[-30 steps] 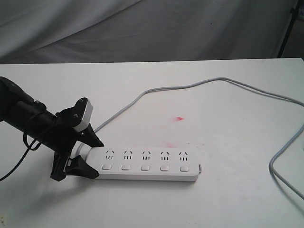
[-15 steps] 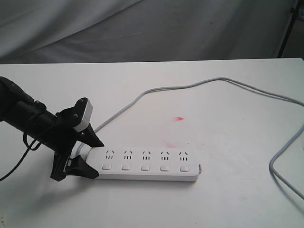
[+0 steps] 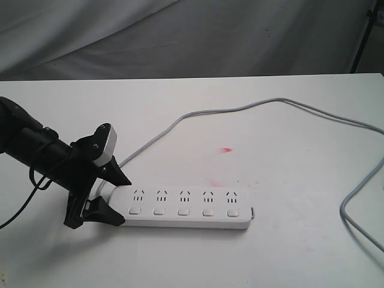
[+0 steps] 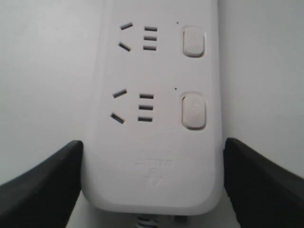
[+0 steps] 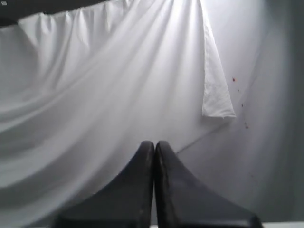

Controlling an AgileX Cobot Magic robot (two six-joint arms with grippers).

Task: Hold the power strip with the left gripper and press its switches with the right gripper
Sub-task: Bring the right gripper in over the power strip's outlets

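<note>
The white power strip (image 3: 186, 207) lies flat near the table's front, its five switches (image 3: 182, 212) in a row below the sockets. Its grey cord (image 3: 240, 109) loops back and off to the right. My left gripper (image 3: 125, 201) straddles the strip's left, cord end, one black finger against each long side. The left wrist view shows that rounded end of the power strip (image 4: 152, 118) between my left gripper's (image 4: 153, 145) fingers, with two switches (image 4: 194, 110) beyond. My right gripper (image 5: 155, 145) is shut and empty, facing white cloth; the exterior view does not show it.
A red stain (image 3: 226, 149) marks the white table (image 3: 288, 252) behind the strip. The cord runs along the right edge (image 3: 354, 198). Grey-white cloth (image 3: 180, 36) hangs behind the table, with a black stand leg (image 3: 363, 36) at the far right.
</note>
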